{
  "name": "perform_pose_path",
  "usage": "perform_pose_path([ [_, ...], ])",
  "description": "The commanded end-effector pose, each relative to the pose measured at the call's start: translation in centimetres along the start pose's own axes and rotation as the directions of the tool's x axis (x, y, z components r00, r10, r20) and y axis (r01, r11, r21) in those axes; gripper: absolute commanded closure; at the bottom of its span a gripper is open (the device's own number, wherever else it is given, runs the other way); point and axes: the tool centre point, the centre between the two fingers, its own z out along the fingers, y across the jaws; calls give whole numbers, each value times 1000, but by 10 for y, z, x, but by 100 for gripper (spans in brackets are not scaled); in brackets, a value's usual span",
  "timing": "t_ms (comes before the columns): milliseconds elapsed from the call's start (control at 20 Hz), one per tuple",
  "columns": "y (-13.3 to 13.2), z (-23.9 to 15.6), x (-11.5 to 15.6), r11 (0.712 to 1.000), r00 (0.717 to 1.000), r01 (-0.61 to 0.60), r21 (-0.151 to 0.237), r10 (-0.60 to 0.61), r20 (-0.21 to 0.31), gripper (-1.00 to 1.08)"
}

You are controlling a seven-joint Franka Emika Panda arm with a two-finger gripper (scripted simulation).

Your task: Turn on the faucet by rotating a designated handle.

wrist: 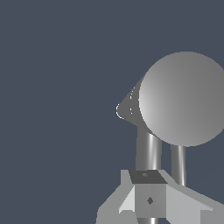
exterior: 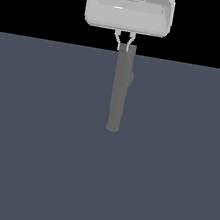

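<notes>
The faucet (exterior: 119, 91) is a long matte grey column standing upright on the dark floor, with a small bump (exterior: 131, 78) on one side. In the wrist view its round cap end (wrist: 183, 98) sits at the right edge. The handle (wrist: 148, 148), a thin light grey rod, sticks out from the cap end and runs into my fingertips (wrist: 148, 194). My white gripper (exterior: 125, 45) hangs over the faucet's top end, its fingers drawn close together around the rod. The handle is hidden in the exterior view.
A second thin grey rod (wrist: 178, 164) sticks out of the cap end beside the handle. The flat dark blue-grey floor (exterior: 35, 145) spreads all round the faucet.
</notes>
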Motion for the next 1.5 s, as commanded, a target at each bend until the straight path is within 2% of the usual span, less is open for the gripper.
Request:
perform_pose_path([
  [0,19,0,4,1000,1000,-17,-2,17,-1,108],
  [400,67,-1,14,999,999,-44,-4,44,6,108],
  [450,67,-1,14,999,999,-44,-4,44,6,108],
  [500,32,0,7,1000,1000,4,8,-5,25,108],
  [1450,79,-1,60,999,999,-42,-4,42,7,108],
])
